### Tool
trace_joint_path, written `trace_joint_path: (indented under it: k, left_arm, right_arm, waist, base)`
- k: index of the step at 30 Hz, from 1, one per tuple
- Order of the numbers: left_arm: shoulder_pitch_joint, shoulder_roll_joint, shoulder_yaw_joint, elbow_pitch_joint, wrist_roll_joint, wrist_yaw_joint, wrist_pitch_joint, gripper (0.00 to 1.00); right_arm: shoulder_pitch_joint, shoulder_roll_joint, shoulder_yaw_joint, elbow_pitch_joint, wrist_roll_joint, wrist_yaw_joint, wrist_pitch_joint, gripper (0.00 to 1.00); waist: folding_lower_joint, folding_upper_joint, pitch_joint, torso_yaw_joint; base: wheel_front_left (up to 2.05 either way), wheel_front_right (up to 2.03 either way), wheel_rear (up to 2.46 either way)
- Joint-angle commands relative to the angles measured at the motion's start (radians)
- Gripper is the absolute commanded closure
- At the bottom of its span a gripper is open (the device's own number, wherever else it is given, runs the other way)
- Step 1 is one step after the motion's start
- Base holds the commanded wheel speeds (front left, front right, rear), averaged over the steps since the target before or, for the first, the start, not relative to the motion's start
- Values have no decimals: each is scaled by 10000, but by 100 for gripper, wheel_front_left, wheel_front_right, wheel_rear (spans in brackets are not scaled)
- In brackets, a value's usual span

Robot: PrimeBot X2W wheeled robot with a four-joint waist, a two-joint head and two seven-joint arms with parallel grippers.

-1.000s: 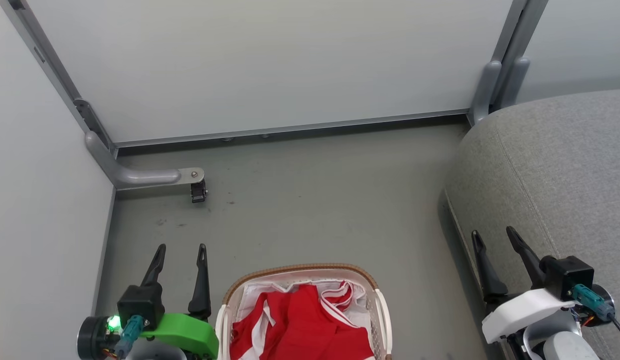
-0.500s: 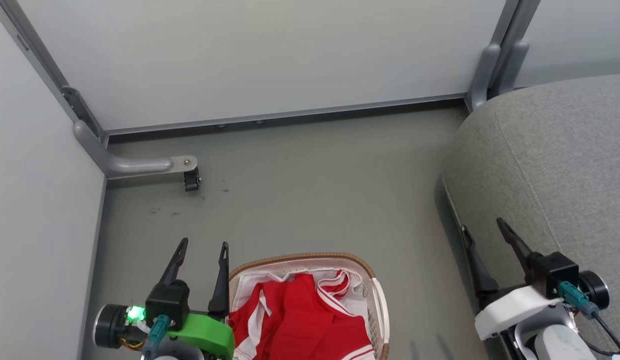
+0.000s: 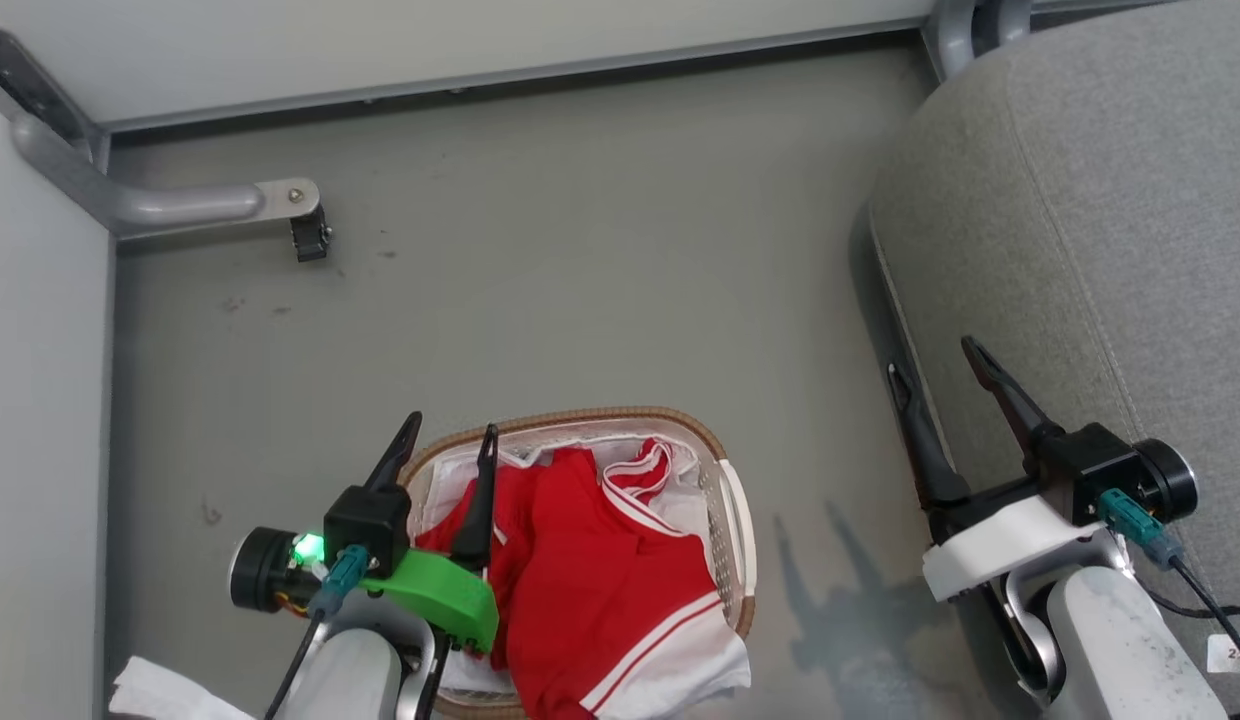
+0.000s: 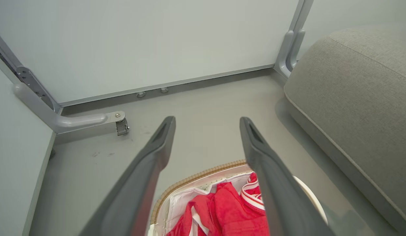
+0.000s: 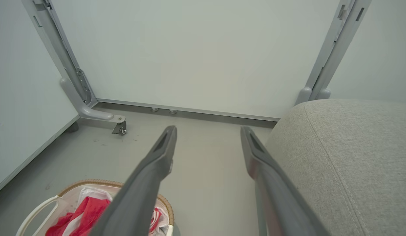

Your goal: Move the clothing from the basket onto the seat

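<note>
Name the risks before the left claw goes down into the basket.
1. In the head view the open left claw seems to straddle the basket rim, so one finger may strike it and tip the basket.
2. A pinch may catch the white liner with the clothing, dragging the basket along.

The left tool [image 3: 451, 428], fingers apart, hangs over the basket [image 3: 580, 415] holding red clothing [image 3: 600, 570]; the seat [image 3: 1080, 200] lies rightward.

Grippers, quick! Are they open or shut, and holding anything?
Left gripper: open, holding nothing.
Right gripper: open, holding nothing.
</note>
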Motion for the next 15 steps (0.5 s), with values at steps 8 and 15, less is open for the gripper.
trace_joint_path:
  k: [8, 15]
  left_arm:
    - [-1264, 35, -299, 1238, -108, -255, -9, 0]
    - [-2011, 35, -511, 2726, -127, -359, -10, 0]
  right_arm:
    - [-784, 36, 192, -182, 146, -6, -47, 0]
    - [-1113, 48, 393, -311, 195, -6, -47, 0]
  waist:
    - [0, 0, 2191, -770]
    - [0, 0, 3136, -977]
  base:
    - [0, 0, 0]
    - [0, 0, 0]
